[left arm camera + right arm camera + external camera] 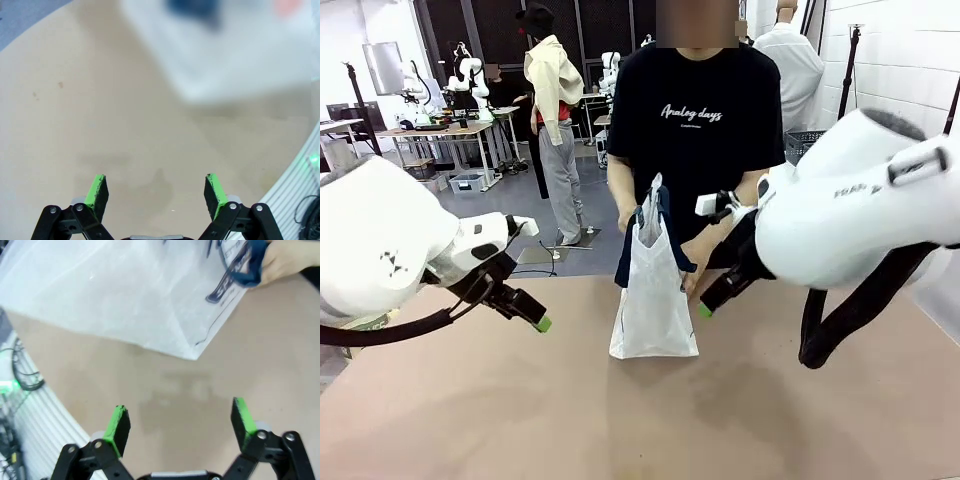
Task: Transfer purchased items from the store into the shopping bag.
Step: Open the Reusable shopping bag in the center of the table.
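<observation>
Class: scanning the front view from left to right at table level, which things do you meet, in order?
left gripper → shopping bag → right gripper

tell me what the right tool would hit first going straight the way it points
Most likely the table, just short of the shopping bag. The open right tool aims at bare surface by the bag's bottom corner, though depth is unclear and it could brush the bag.
</observation>
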Controlling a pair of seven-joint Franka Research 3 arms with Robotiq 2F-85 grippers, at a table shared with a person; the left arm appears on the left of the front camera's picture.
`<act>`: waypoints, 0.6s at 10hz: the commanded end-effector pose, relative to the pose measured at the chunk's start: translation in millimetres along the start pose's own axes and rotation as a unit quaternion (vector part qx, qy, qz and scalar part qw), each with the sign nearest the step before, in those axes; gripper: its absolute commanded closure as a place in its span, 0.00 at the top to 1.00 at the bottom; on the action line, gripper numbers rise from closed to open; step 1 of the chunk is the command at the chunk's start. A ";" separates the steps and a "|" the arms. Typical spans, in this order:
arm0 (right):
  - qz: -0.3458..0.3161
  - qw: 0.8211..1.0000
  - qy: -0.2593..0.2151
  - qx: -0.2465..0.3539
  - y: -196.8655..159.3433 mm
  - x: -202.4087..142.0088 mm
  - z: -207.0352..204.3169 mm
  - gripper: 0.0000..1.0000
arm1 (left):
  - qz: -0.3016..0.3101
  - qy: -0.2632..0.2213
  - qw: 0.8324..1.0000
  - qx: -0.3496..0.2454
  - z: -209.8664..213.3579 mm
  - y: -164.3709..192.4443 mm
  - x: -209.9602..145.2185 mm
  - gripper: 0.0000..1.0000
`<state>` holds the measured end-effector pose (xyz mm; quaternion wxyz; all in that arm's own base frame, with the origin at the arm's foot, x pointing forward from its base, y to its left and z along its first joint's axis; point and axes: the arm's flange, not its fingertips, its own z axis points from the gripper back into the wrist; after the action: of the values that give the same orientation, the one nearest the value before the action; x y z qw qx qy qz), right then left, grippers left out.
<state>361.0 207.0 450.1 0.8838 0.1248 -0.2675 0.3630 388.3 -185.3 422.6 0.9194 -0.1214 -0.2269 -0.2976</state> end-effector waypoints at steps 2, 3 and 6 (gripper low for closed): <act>-0.049 0.997 0.030 0.047 -4.1 24.8 33.6 1.00 | 0.029 -0.004 0.999 -0.023 26.6 -26.8 28.9 1.00; -0.071 0.997 0.034 0.026 -3.1 38.5 48.2 1.00 | 0.032 -0.011 0.999 -0.001 35.9 -40.3 42.1 1.00; -0.082 0.995 0.053 0.001 -3.1 70.9 81.1 1.00 | 0.031 -0.027 0.999 -0.002 58.3 -56.4 75.0 1.00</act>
<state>371.8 207.6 548.1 0.9165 0.1453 -0.2171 0.3030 383.5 -243.8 509.1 0.9166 -0.1493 -0.2514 -0.2726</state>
